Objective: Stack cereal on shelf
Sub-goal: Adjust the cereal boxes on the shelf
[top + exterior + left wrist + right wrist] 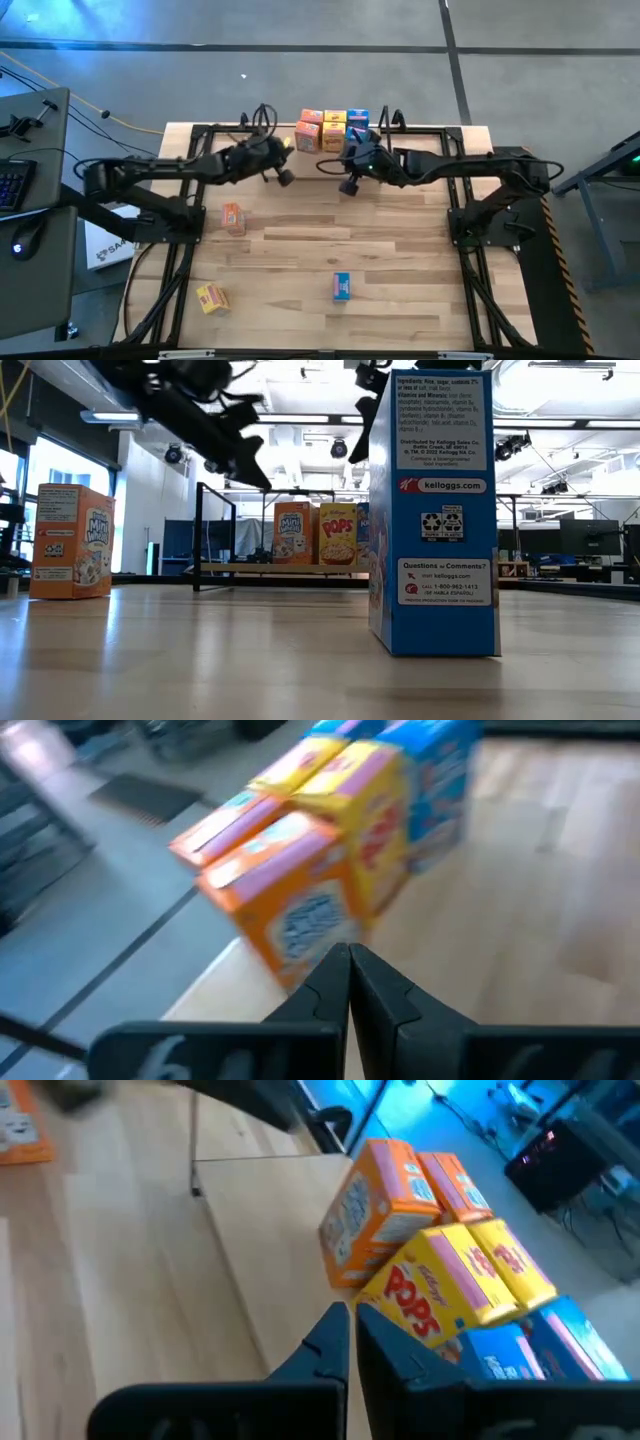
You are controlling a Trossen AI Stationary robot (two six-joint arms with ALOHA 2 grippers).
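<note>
Several cereal boxes, orange, yellow and blue, stand packed together on the shelf at the table's far edge. Three more stand on the table top: an orange box, a yellow box and a blue box, which is upright close to the low view. My left gripper hovers shut just left of the shelf group. My right gripper hovers shut just in front of it. Neither holds anything.
Black wire uprights stand at the shelf's ends. Black frame bars run along the table's left and right sides. Bare wood lies between the three loose boxes in the table's middle.
</note>
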